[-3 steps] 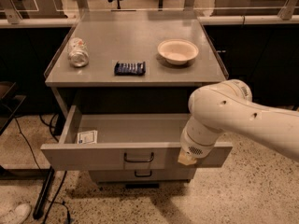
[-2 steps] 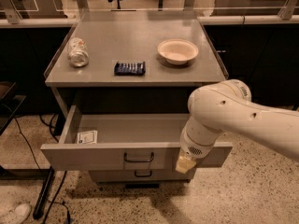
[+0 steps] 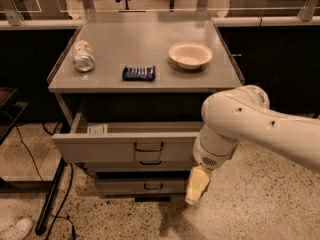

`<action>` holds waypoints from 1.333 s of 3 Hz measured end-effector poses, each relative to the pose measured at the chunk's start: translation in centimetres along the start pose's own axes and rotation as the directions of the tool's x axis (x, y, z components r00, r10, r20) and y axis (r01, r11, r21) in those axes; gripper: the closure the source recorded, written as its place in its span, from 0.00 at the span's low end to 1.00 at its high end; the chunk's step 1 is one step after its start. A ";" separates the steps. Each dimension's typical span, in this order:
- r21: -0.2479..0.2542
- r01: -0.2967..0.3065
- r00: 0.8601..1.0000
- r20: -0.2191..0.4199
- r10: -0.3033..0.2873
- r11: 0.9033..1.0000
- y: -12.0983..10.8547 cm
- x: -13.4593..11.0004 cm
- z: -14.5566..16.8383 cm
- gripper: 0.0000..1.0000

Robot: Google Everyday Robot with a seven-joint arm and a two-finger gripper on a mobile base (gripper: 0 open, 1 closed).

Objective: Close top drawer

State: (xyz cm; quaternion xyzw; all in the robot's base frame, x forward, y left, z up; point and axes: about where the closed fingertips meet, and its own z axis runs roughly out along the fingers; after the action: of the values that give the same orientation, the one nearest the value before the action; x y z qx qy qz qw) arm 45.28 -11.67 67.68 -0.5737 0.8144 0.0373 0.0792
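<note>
The top drawer [image 3: 100, 146] is a wide grey metal drawer with a small dark wire handle [image 3: 149, 147] at its centre. It stands partly open, only a little way out of the cabinet. A white card [image 3: 97, 129] lies inside at the left. My gripper [image 3: 197, 185] hangs below my white arm [image 3: 235, 124], in front of the drawer front's right end and lower than it, with cream-coloured fingers pointing down.
Two lower grey drawers [image 3: 145, 186] sit shut beneath. The cabinet top [image 3: 145, 44] carries a lying can [image 3: 83, 55], a dark blue packet [image 3: 139, 73] and a cream bowl [image 3: 190, 55]. A black stand with cables [image 3: 50, 199] is at the left on the speckled floor.
The top drawer has slid inward and shows much less of its inside. My gripper is at about the same height, below the drawer front.
</note>
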 end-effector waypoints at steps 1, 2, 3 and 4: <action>0.000 0.000 1.000 0.000 0.000 1.000 0.0 0.0 0.0 0.19; 0.000 0.000 1.000 0.000 0.000 1.000 0.0 0.0 0.0 0.42; 0.000 0.000 1.000 0.000 0.000 1.000 0.0 0.0 0.0 0.66; 0.002 0.008 1.000 -0.002 -0.008 1.000 -0.6 -0.5 -0.1 0.89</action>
State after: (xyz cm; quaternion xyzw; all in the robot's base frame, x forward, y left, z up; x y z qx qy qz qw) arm 45.97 -11.41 67.85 -0.5768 0.8123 0.0357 0.0792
